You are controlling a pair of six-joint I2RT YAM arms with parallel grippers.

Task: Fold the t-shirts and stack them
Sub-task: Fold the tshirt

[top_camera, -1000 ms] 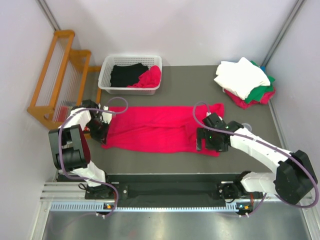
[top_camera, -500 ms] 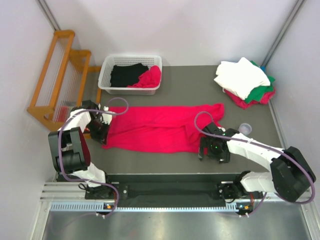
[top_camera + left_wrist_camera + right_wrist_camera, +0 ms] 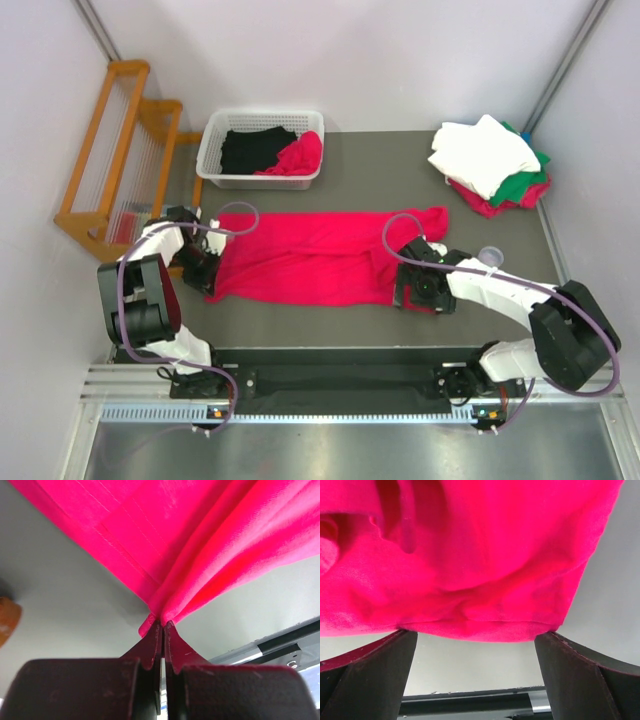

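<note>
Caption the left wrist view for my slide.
Left hand shut on a pinched corner of the crimson t-shirt above the grey table.

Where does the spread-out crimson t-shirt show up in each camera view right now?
Top external: crimson t-shirt lies across the table's middle, between both arms.
Left wrist: fills the upper frame, a corner pinched in the shut fingers.
Right wrist: fills the upper frame, its hem between the open fingers.
Shared landmark: grey table.
</note>
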